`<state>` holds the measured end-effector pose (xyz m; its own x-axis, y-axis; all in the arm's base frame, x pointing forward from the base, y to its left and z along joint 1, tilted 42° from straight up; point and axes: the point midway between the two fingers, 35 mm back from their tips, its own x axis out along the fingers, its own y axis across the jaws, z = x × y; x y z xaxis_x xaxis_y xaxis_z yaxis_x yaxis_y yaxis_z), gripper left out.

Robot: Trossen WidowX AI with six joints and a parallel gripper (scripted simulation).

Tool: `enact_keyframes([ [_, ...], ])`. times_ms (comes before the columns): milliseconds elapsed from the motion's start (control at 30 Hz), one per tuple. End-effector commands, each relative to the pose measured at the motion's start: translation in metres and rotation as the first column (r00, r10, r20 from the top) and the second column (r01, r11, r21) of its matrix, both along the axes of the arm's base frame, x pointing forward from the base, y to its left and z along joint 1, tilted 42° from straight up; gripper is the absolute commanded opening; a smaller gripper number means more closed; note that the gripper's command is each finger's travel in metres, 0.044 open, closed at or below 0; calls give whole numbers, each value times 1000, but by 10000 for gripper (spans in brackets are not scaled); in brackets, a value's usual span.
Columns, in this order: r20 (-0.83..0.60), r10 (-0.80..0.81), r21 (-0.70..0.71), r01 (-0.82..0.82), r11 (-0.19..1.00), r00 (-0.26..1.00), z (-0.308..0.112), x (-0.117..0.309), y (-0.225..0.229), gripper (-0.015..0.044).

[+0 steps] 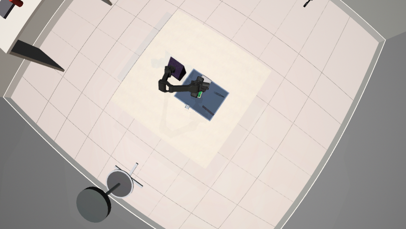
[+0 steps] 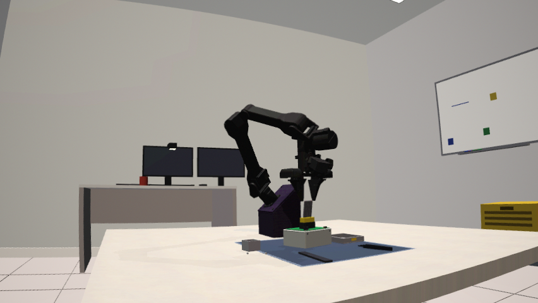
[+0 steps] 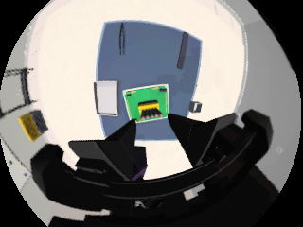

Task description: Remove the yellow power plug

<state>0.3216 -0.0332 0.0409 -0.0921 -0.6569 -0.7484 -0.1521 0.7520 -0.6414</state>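
Pale table [image 1: 158, 119] [image 2: 180, 271] [image 3: 71, 61] (blue mat [image 1: 196, 105] [image 2: 280, 254] [image 3: 142, 57] atop).
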Motion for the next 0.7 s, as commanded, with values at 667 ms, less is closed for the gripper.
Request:
enact_keyframes([
  [667, -3, 2, -5, -2, 1000, 1000, -26, -4, -24, 249],
])
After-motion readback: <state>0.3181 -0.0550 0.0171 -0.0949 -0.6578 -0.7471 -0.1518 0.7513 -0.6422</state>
